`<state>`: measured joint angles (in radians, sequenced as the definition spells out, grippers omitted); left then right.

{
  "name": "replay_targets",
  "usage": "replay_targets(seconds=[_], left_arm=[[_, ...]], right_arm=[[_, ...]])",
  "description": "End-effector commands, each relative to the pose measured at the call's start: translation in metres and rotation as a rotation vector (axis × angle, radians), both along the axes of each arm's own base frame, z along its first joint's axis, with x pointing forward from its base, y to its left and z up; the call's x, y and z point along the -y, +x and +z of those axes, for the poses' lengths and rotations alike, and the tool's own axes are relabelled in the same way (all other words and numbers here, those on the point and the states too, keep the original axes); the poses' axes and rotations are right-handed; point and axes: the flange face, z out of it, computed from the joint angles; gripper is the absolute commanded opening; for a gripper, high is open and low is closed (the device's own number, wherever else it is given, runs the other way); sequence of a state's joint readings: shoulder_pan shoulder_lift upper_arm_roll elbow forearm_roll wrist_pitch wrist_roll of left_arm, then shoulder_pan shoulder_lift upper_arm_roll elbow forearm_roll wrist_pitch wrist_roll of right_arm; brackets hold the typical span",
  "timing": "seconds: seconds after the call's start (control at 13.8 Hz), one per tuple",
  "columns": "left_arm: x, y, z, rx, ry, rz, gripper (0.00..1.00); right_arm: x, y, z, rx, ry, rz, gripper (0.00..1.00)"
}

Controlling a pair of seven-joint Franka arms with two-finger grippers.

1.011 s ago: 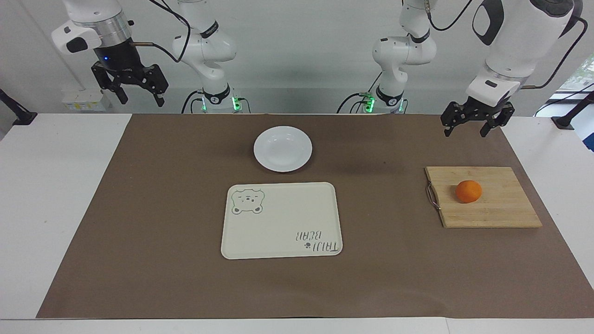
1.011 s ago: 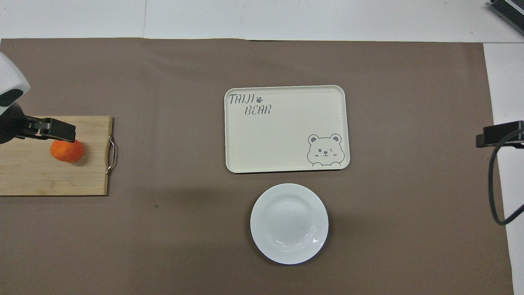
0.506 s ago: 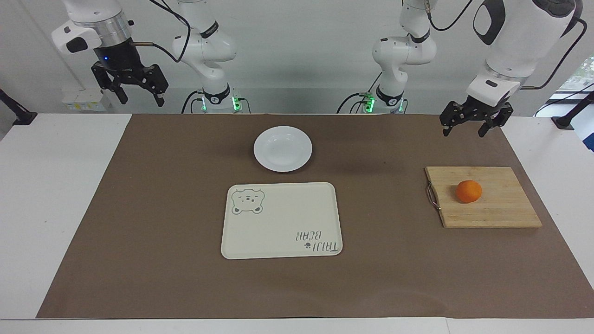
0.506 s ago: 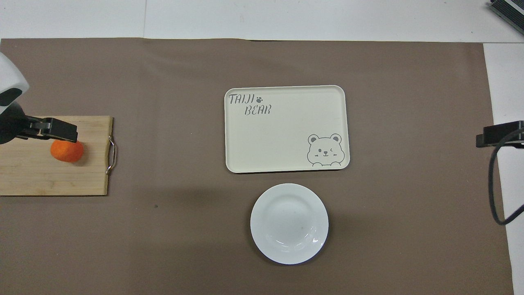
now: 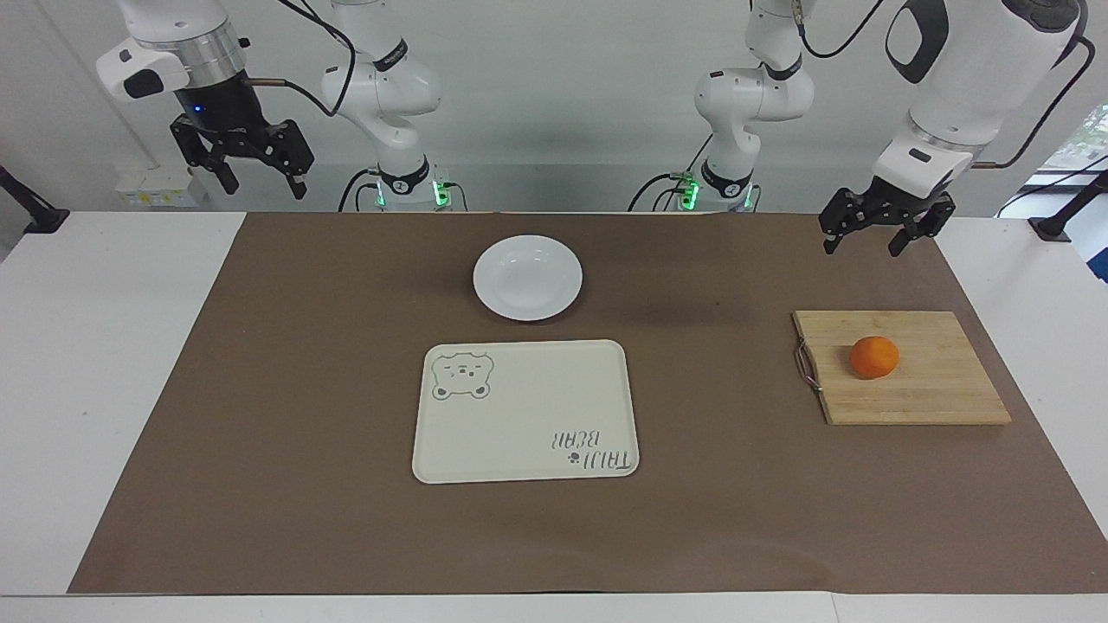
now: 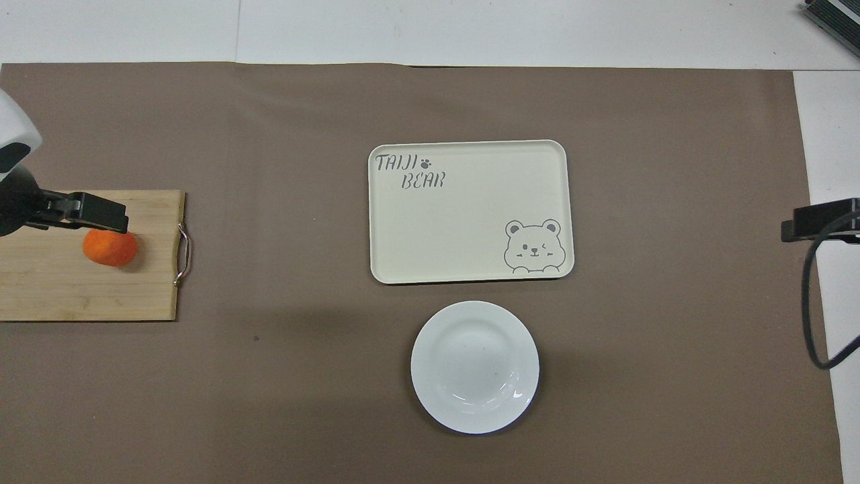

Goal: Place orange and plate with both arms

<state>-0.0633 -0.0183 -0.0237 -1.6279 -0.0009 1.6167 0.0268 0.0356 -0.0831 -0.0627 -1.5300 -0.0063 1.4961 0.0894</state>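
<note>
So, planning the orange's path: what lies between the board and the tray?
Nothing: only bare brown mat separates the board, with the orange on it, from the tray. Both views show it.

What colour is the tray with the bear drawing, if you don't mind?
The tray is cream with grey print, clearest in the overhead view.

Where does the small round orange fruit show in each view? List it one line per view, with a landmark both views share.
Facing view: the small round orange fruit lies toward the picture's right edge, on the rectangular bamboo cutting board.
Overhead view: the same fruit lies toward the picture's left edge, on the board.
Shared landmark: the board's metal handle, on the edge facing the cream bear tray.
</note>
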Motion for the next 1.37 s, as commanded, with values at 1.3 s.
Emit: replay_targets(seconds=[1.3], left_arm=[[-0.108,0.018,-0.085,0.068,-0.001,-0.118,1.0]], right_arm=[[-0.004,-0.008,0.003,-0.032,0.092,0.014,1.0]])
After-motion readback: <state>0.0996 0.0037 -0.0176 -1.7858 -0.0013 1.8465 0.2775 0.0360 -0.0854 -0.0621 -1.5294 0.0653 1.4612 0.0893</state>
